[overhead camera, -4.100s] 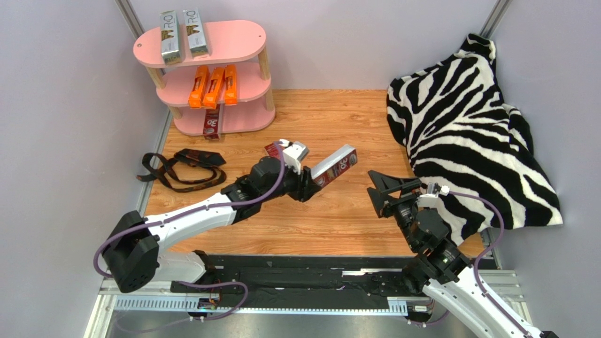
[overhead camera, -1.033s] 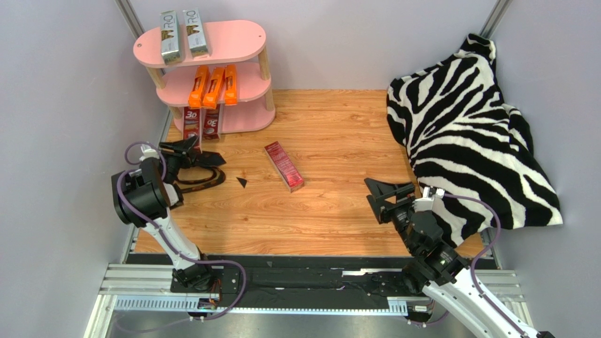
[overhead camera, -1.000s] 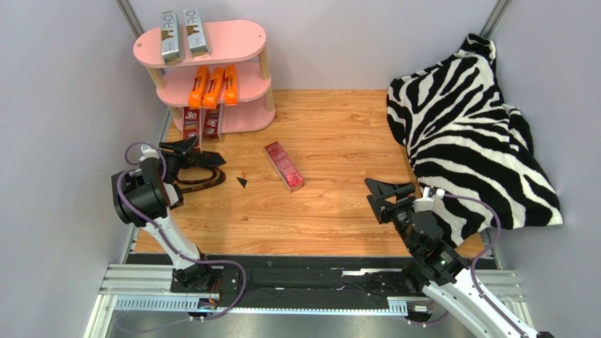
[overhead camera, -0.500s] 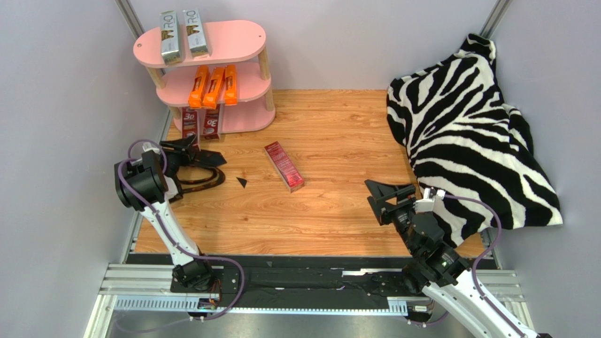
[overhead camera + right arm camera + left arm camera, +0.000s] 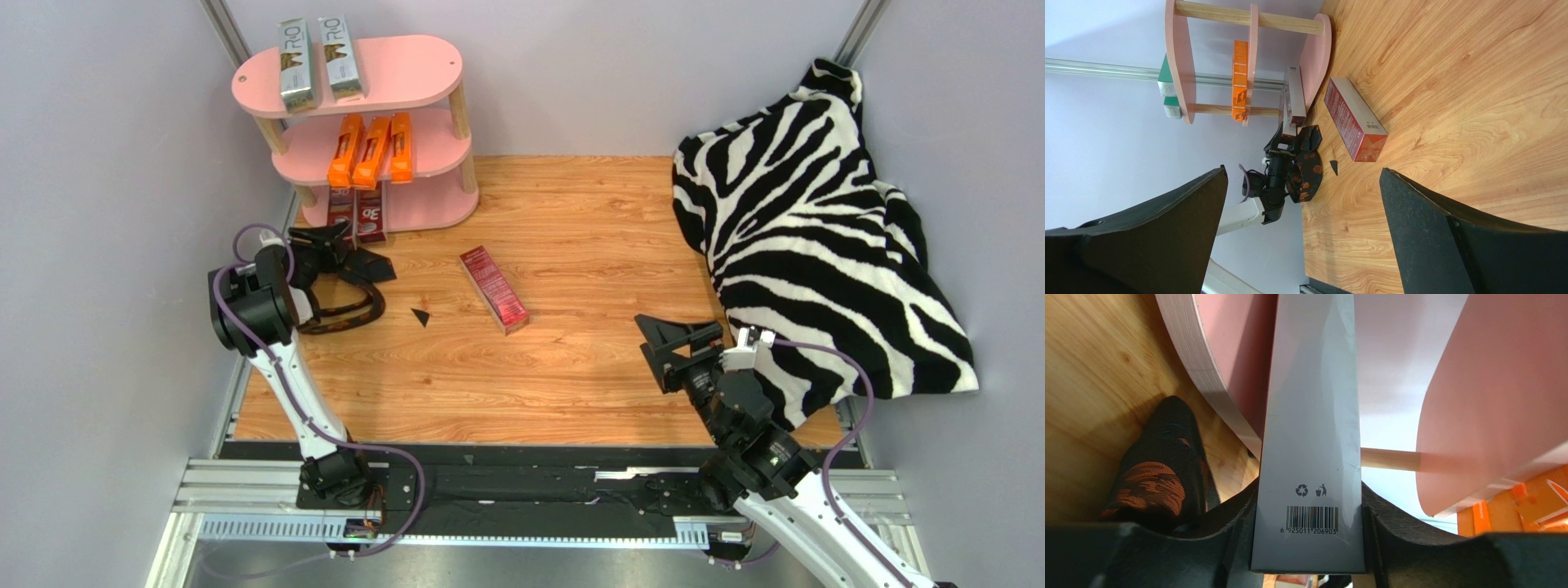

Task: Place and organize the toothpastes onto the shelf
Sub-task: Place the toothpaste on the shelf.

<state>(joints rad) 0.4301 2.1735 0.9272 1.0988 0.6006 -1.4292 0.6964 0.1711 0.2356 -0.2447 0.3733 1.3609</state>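
The pink shelf [image 5: 411, 67] stands at the far left. Two silver-grey toothpastes [image 5: 317, 58] lie on its top board and three orange ones [image 5: 369, 150] on the middle board. A dark red toothpaste [image 5: 371, 216] lies on the bottom board. My left gripper [image 5: 329, 237] is shut on another carton [image 5: 340, 200] beside it, reaching under the middle board. The left wrist view shows that carton's grey barcode side [image 5: 1312, 435] between my fingers [image 5: 1229, 533] and over the bottom board [image 5: 1229, 361]. A third dark red carton [image 5: 493, 289] lies on the table. My right gripper [image 5: 670, 338] is open and empty.
A black strap [image 5: 334, 306] lies on the table under my left wrist, with a small black triangle [image 5: 420, 317] beside it. A zebra-print cloth [image 5: 822, 221] covers the right side. Grey walls close in on the left, right and back.
My left gripper has moved toward the shelf, carrying the held carton in over the bottom board. About four seconds ago it held that carton over mid-table. The right arm has hardly moved.
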